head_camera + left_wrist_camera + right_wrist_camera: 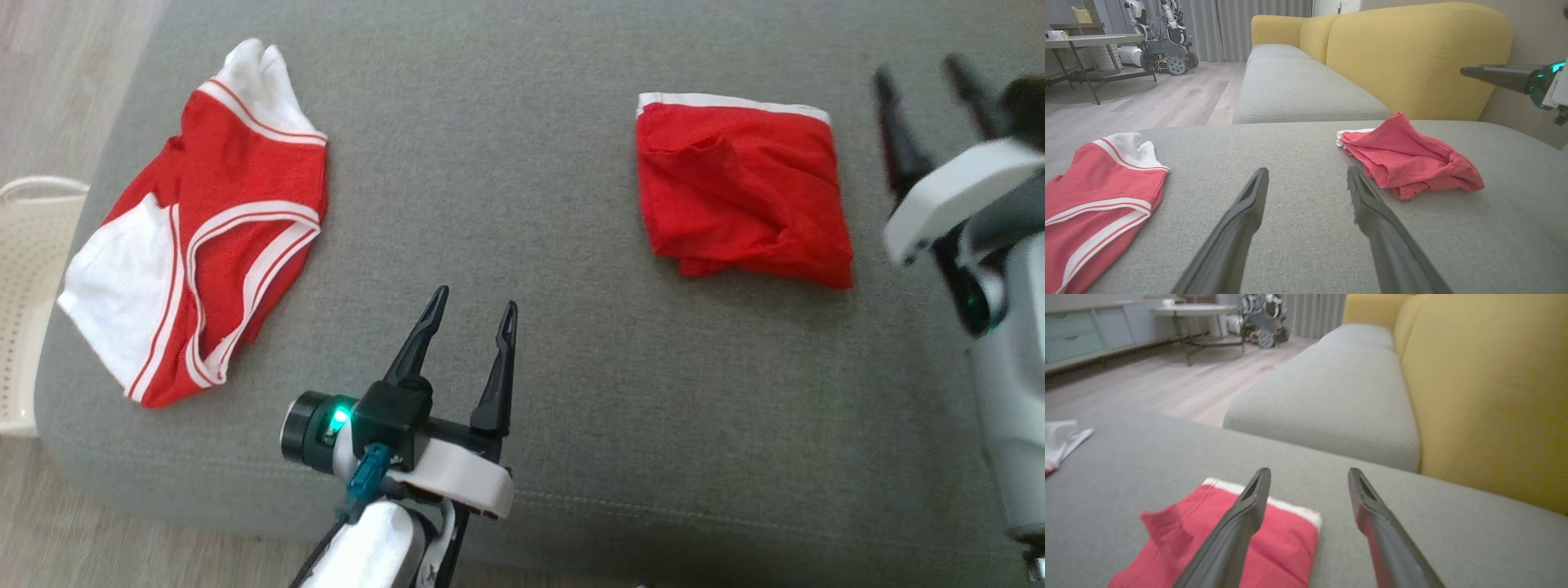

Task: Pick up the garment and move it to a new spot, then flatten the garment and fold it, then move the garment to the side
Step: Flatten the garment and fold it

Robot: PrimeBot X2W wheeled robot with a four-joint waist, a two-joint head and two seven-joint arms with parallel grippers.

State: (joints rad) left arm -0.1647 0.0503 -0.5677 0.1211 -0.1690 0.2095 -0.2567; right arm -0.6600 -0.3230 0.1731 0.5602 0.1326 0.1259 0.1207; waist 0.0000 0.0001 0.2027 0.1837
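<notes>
Grey sofa seat (490, 163); white basket (33, 269)

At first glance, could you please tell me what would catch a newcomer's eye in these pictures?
Two red garments on the grey cushion stand out: a red and white garment spread at the head view's left, a folded red garment at its right. The left gripper and the right gripper hover open, holding nothing, and a yellow sofa back rises behind.

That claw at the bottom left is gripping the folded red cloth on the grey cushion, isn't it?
Not quite. In the head view the left gripper is open and grips nothing. The folded red cloth lies apart from it, off to its right, on the grey cushion.
</notes>
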